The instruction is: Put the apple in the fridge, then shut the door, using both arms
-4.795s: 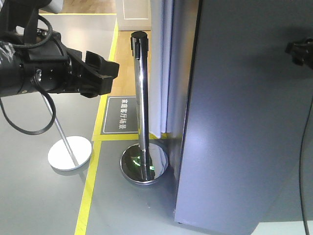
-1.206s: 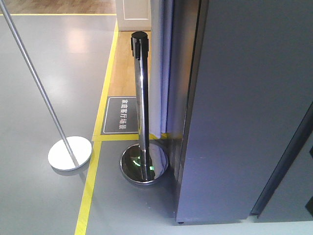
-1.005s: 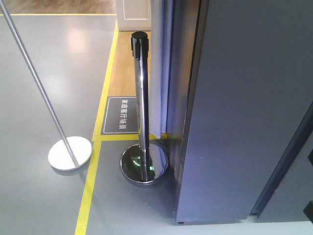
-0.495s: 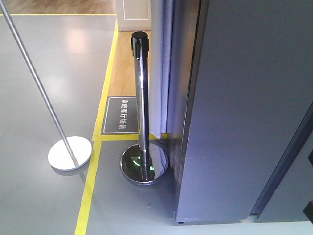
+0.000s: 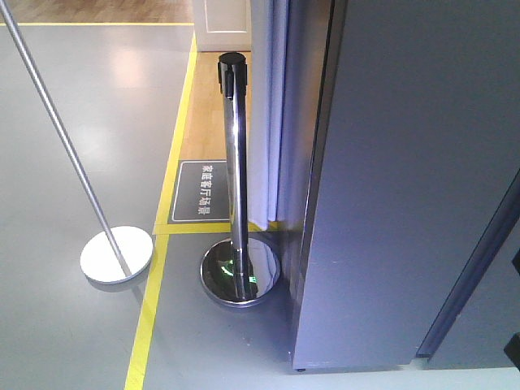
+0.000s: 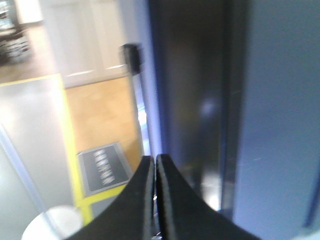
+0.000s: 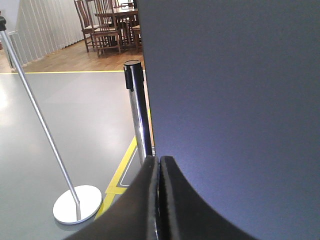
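Observation:
The fridge shows only its grey outside. Its door (image 5: 406,179) fills the right of the front view, and no white interior shows. A dark slanted seam (image 5: 471,276) runs down its lower right. My left gripper (image 6: 155,159) is shut and empty, pointing at the dark edge of the fridge (image 6: 200,100). My right gripper (image 7: 159,159) is shut and empty, close to the grey door face (image 7: 230,100). The apple is out of view. Neither arm shows in the front view, apart from a small black piece at the bottom right corner (image 5: 513,349).
A chrome stanchion post (image 5: 236,162) with a round mirrored foot stands just left of the fridge; it also shows in the right wrist view (image 7: 136,100). A leaning thin pole on a white disc base (image 5: 116,254) stands further left. Yellow floor tape (image 5: 150,309) and a dark floor sign (image 5: 205,191) lie between them.
Nearly five seconds ago my left arm filled the upper left of the front view and a black part showed at the upper right. Both have left that view. Over the last second nothing has visibly moved in the front view, but my left gripper is moving.

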